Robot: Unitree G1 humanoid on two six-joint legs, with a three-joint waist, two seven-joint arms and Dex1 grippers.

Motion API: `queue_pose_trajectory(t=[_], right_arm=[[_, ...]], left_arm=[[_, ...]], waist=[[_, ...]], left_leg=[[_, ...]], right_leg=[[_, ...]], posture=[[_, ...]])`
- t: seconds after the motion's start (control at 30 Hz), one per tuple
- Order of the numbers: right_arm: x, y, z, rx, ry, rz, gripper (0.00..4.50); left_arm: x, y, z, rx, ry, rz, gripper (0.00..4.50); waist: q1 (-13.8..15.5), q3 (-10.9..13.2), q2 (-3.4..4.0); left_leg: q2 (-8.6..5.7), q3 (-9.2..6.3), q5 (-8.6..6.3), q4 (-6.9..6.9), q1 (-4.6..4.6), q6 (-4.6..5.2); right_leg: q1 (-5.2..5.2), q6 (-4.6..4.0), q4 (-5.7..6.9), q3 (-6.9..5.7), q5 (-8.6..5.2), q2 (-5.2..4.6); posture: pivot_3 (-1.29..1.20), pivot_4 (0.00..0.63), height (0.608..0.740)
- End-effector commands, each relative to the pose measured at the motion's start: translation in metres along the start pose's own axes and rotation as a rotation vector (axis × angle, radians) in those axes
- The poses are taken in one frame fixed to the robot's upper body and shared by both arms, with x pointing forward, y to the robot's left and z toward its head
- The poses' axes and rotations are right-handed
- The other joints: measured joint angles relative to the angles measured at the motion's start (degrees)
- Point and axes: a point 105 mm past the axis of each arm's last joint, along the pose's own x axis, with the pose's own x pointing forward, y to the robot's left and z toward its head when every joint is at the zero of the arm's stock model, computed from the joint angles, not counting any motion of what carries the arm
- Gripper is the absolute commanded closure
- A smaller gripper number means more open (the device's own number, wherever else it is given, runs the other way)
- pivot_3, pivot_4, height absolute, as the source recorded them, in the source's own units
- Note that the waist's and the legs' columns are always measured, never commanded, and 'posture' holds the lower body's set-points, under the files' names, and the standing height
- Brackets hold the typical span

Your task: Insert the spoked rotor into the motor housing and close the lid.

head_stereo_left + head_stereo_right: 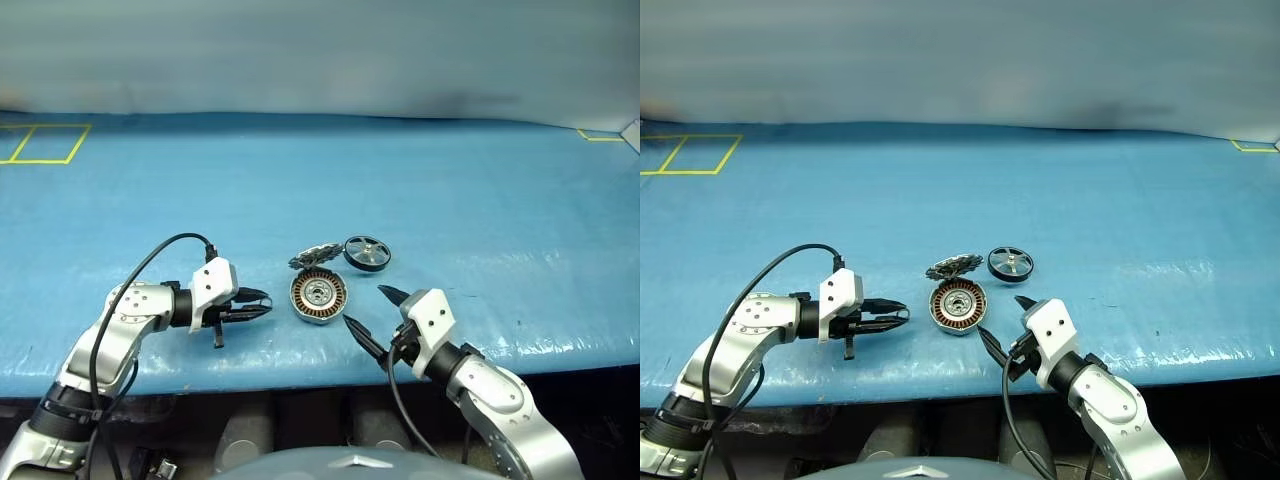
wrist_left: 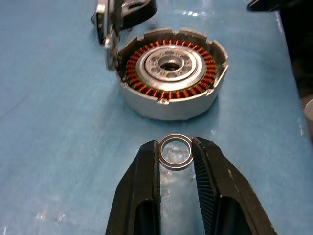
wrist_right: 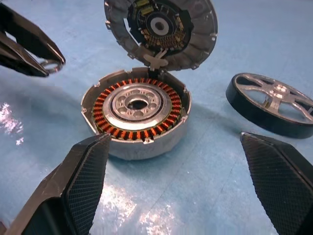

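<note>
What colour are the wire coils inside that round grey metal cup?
Coppery orange-red, ringing a silver centre inside the round grey metal cup. The right wrist view shows them best.

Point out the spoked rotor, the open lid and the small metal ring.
spoked rotor (image 3: 274, 100): right wrist view, on a silvery spoke.
lid (image 3: 161, 27): right wrist view, on its upturned underside.
small metal ring (image 2: 176, 152): left wrist view, on its rim between the left gripper's fingers.

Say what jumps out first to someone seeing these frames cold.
The open motor housing sits mid-table with its coppery windings bared and the lid standing up from its rim. Beside it, the left gripper pinches a small thin metal ring just short of the housing. The spoked rotor lies untouched on the blue table by the housing, with the right gripper wide open near it.
</note>
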Motion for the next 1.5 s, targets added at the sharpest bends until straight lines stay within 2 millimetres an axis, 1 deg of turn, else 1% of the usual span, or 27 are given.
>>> queue_pose_trajectory(t=[0.03,0.13,0.23,0.33,0.43,0.53,0.73,0.83,1.03,1.27,1.5], right_arm=[[0.002,0.002,0.007,-0.016,-0.034,0.011,0.00],[0.005,0.004,0.006,-0.021,-0.031,0.017,0.00],[0.005,0.005,0.006,-0.022,-0.033,0.014,0.00],[0.004,0.004,0.005,-0.019,-0.036,-0.005,0.00],[0.003,0.004,0.004,-0.014,-0.039,-0.017,0.00],[0.003,0.005,0.003,-0.014,-0.038,-0.023,0.00],[0.002,0.004,0.003,-0.013,-0.039,-0.026,0.00],[0.003,0.005,0.003,-0.016,-0.039,-0.024,0.00],[0.004,0.005,0.003,-0.023,-0.038,-0.018,0.00],[0.005,0.004,0.004,-0.030,-0.038,-0.018,0.00],[0.005,0.004,0.003,-0.027,-0.032,-0.024,0.00]], left_arm=[[0.009,-0.015,0.026,0.014,-0.072,-0.051,3.85],[0.018,-0.023,0.032,0.013,-0.095,-0.081,3.85],[0.033,-0.024,0.034,0.021,-0.083,-0.033,3.85],[0.046,-0.029,0.034,-0.010,-0.085,-0.008,3.85],[0.055,-0.025,0.035,-0.045,-0.085,0.058,3.85],[0.058,-0.020,0.036,-0.057,-0.079,0.119,3.85],[0.061,-0.002,0.031,-0.082,-0.021,0.275,3.85],[0.063,0.004,0.030,-0.094,-0.010,0.305,3.85],[0.067,0.002,0.027,-0.104,0.003,0.285,3.85],[0.075,-0.004,0.015,-0.154,0.047,0.246,3.85],[0.084,-0.004,0.014,-0.144,0.050,0.231,3.85]], waist=[[-0.01,0.00,0.00],[-0.01,0.00,-0.01],[0.02,0.00,-0.01],[0.04,0.00,-0.02],[0.04,0.01,-0.04],[-0.02,0.01,-0.04],[0.03,0.01,-0.04],[0.04,0.01,-0.04],[0.03,0.01,-0.04],[0.03,0.01,-0.04],[0.10,0.00,-0.06]], left_leg=[[0.00,0.00,0.00,0.00,0.01,0.00],[-0.12,0.01,0.00,-0.01,0.00,0.00],[-0.22,0.00,0.00,-0.01,0.00,0.00],[-0.27,-0.01,0.00,-0.01,0.00,0.00],[-0.27,-0.01,0.00,-0.01,0.00,0.00],[-0.27,-0.02,0.00,-0.01,0.00,0.00],[-0.26,-0.01,0.00,0.01,0.02,0.00],[-0.28,-0.02,0.00,0.01,0.01,0.00],[-0.29,-0.03,0.00,-0.01,0.01,0.00],[-0.30,-0.03,0.00,0.00,0.01,0.00],[-0.32,-0.04,0.00,0.02,0.01,0.00]], right_leg=[[0.00,-0.01,0.00,0.00,0.00,0.02],[0.00,-0.02,0.00,0.01,-0.01,0.04],[0.00,-0.06,0.00,0.03,0.02,0.04],[0.01,-0.01,-0.01,0.03,0.00,0.06],[0.01,0.00,-0.01,0.05,0.01,0.05],[0.01,0.00,0.01,0.05,0.01,0.06],[0.02,0.03,0.01,0.06,-0.01,0.08],[0.02,0.03,0.00,0.06,0.00,0.08],[0.01,-0.07,0.00,0.06,0.05,0.08],[0.02,-0.05,0.00,0.06,0.04,0.08],[0.04,-0.06,0.00,0.06,0.05,0.06]], posture=[[0.00,0.150,0.740],[0.00,0.150,0.740],[0.00,0.150,0.740],[0.00,0.150,0.740],[0.00,0.150,0.740],[0.00,0.150,0.740],[0.00,0.150,0.740],[0.00,0.150,0.740],[0.00,0.150,0.740],[0.00,0.150,0.740],[0.00,0.150,0.740]])
